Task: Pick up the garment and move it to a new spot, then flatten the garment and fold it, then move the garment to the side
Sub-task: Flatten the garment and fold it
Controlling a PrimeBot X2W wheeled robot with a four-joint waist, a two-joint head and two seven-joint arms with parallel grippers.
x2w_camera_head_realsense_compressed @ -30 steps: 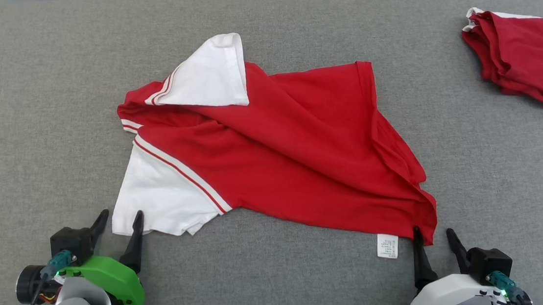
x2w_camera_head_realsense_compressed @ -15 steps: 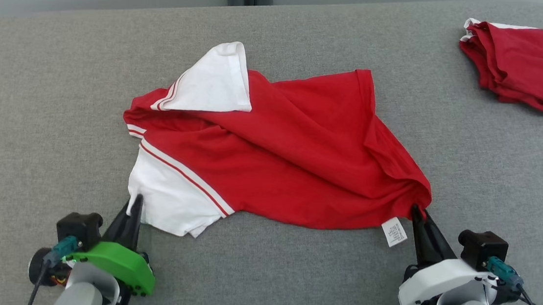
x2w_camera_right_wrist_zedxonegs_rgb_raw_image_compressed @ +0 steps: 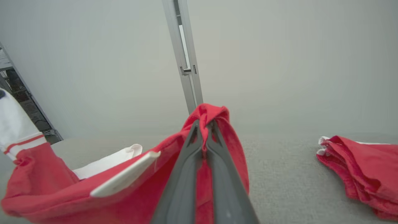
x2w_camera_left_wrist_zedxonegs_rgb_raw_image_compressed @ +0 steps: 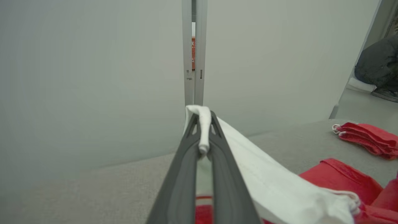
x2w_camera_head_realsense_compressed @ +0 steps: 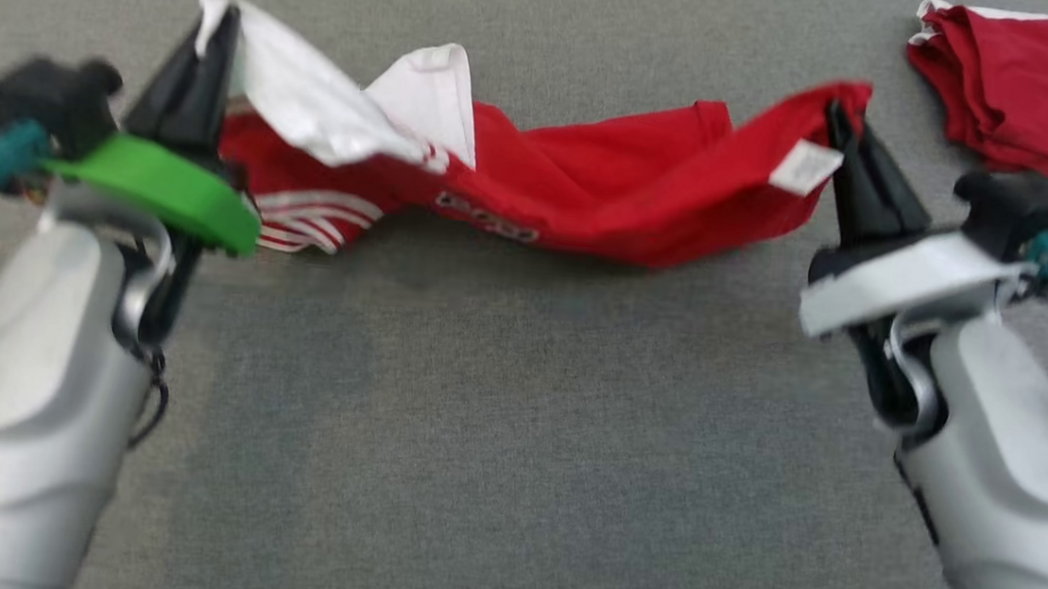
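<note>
The garment (x2w_camera_head_realsense_compressed: 591, 182) is a red shirt with white sleeves and striped trim, hanging stretched between my two grippers above the grey surface (x2w_camera_head_realsense_compressed: 514, 408). At the upper left, my left gripper (x2w_camera_head_realsense_compressed: 216, 21) is shut on a white sleeve edge (x2w_camera_left_wrist_zedxonegs_rgb_raw_image_compressed: 203, 124). My right gripper (x2w_camera_head_realsense_compressed: 839, 113) at the upper right is shut on the red hem corner (x2w_camera_right_wrist_zedxonegs_rgb_raw_image_compressed: 208, 116), where a white care label (x2w_camera_head_realsense_compressed: 796, 166) dangles. The shirt's middle sags down to the surface.
A second red garment (x2w_camera_head_realsense_compressed: 1026, 87) lies folded at the far right corner of the grey surface, also visible in the right wrist view (x2w_camera_right_wrist_zedxonegs_rgb_raw_image_compressed: 360, 165). A pale wall with a metal post (x2w_camera_left_wrist_zedxonegs_rgb_raw_image_compressed: 192, 53) stands behind.
Both grippers shut on the garment's near corners, then rose and moved away from me, lifting its edge off the surface. The head camera has shifted too.
</note>
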